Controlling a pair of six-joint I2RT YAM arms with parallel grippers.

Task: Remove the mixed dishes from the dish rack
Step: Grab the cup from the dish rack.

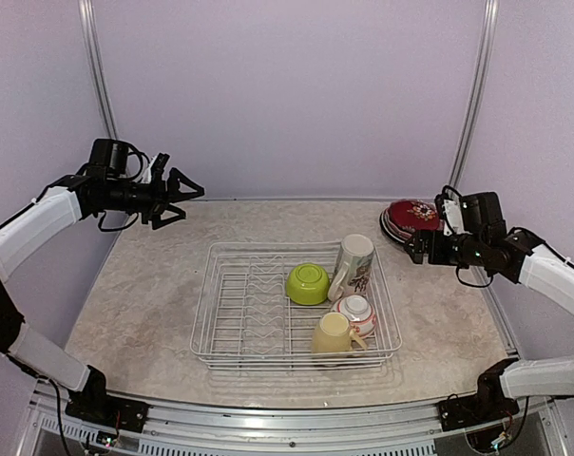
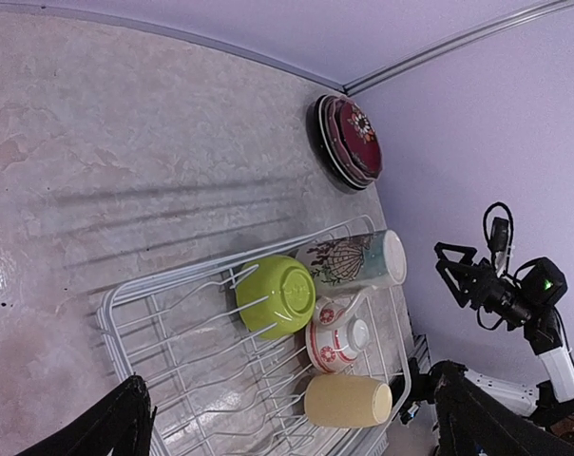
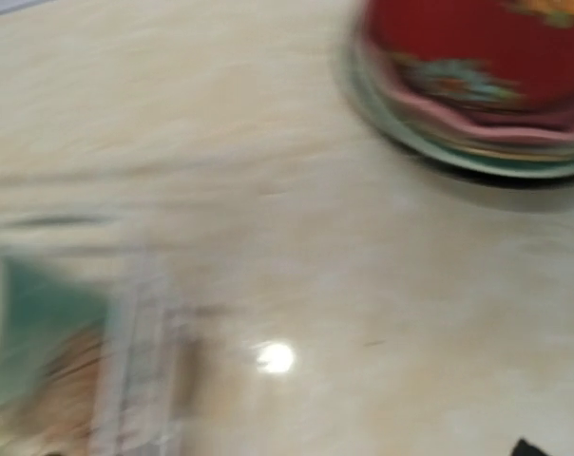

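Observation:
The white wire dish rack (image 1: 203, 313) stands mid-table. Its right half holds a lime-green bowl (image 1: 308, 283), a tall cream printed mug (image 1: 353, 266) lying tilted, a small white-and-red bowl (image 1: 355, 312) and a pale yellow mug (image 1: 334, 334) upside down. A stack of plates (image 1: 411, 217), dark red one on top, lies on the table at the back right. My left gripper (image 1: 182, 198) is open and empty, high at the back left. My right gripper (image 1: 417, 249) hangs open and empty just in front of the plates. The right wrist view is blurred and shows the plates (image 3: 477, 76).
The left wrist view looks down on the rack (image 2: 111, 313), the bowl (image 2: 277, 294), both mugs and the plate stack (image 2: 349, 138). Upright tines fill the rack's middle. Purple walls close the table at the back and both sides.

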